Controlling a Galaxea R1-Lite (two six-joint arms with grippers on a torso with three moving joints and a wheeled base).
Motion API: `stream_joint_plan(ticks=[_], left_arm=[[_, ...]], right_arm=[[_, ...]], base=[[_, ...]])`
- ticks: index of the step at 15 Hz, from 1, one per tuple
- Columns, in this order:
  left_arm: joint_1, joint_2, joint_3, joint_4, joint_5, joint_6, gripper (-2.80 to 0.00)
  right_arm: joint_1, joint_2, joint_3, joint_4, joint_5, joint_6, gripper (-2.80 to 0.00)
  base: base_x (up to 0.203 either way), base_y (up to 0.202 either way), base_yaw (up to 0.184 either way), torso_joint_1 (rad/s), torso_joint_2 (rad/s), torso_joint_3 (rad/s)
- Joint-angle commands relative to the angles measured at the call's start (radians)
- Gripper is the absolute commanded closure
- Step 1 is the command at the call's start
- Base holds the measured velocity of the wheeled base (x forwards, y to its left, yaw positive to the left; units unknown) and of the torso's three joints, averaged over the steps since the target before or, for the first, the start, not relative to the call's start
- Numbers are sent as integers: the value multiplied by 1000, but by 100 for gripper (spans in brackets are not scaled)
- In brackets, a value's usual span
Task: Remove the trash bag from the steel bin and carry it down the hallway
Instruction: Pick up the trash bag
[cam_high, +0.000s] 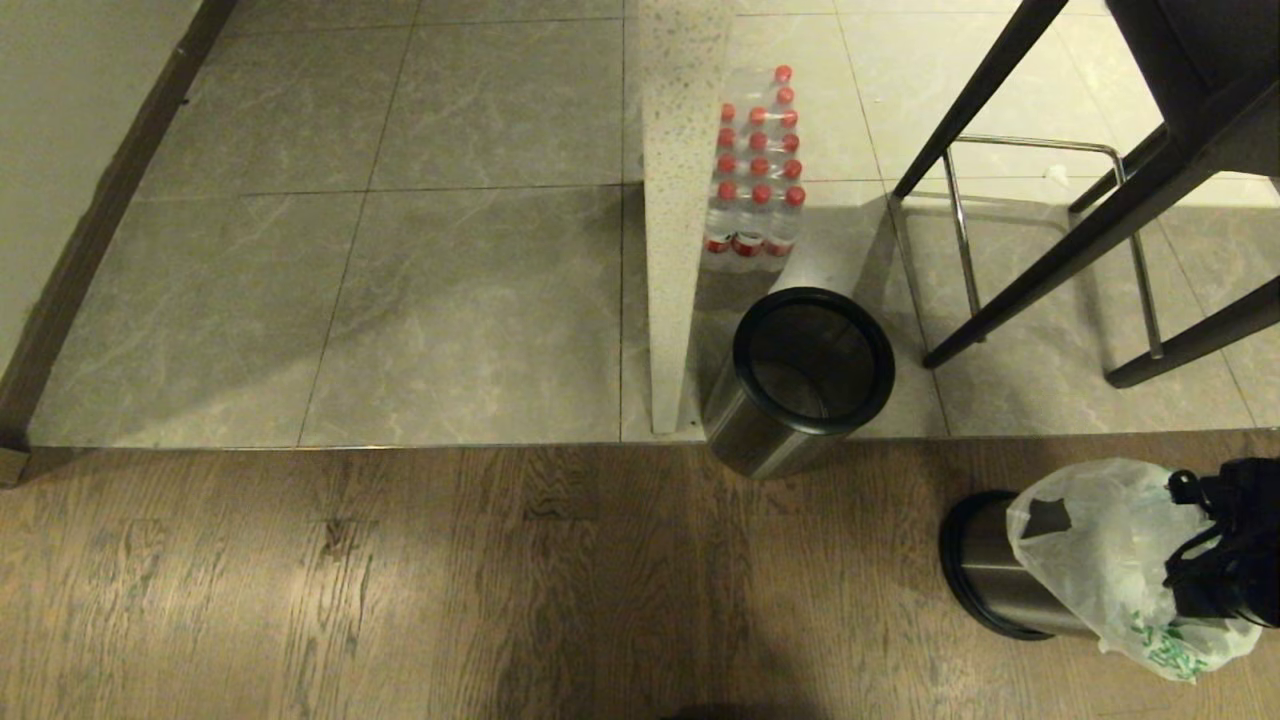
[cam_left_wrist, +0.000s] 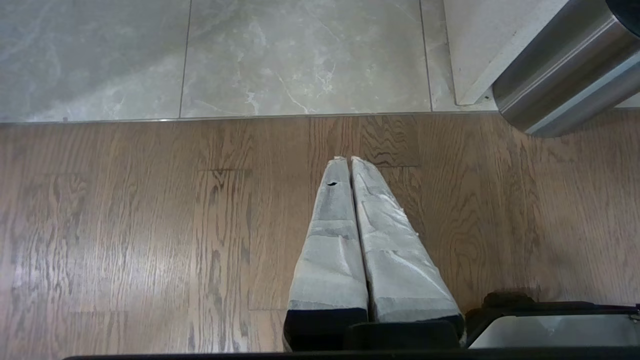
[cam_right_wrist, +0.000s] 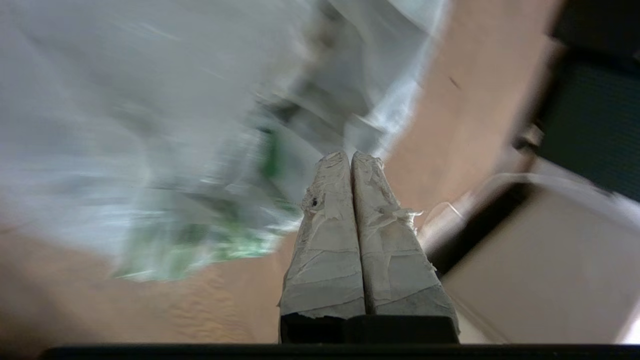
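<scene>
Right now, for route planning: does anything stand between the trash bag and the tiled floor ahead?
The right gripper is shut and empty by the trash bag, which is still over its steel bin. Ahead-left at the tile edge stand a second steel bin, a speckled panel and a bottled-water pack; bar-stool legs stand straight ahead.

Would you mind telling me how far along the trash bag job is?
Done: nothing yet; the trash bag is still in the steel bin. In hand: nothing; the right gripper is shut beside it. Left: pulling it clear and carrying it away. The left gripper is shut, idle.
</scene>
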Motion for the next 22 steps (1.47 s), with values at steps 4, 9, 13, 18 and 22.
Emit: stream_joint_plan(ticks=[4,9,13,18,22], left_arm=[[0,1,0,0,0,-1,0],[0,1,0,0,0,-1,0],[1,1,0,0,0,-1,0],[1,1,0,0,0,-1,0],[0,1,0,0,1,-1,0]], right_arm=[[121,-57,-20,84,131,102,0],[216,-10,-54,147,201,190,0],[227,126,-123,121,186,181,0],[220,222,-226,68,66,112,0],[220,163,-207,46,52,80,0]], base=[[0,0,0,0,0,0],[0,0,0,0,0,0],[0,0,0,0,0,0],[0,0,0,0,0,0],[0,0,0,0,0,0]])
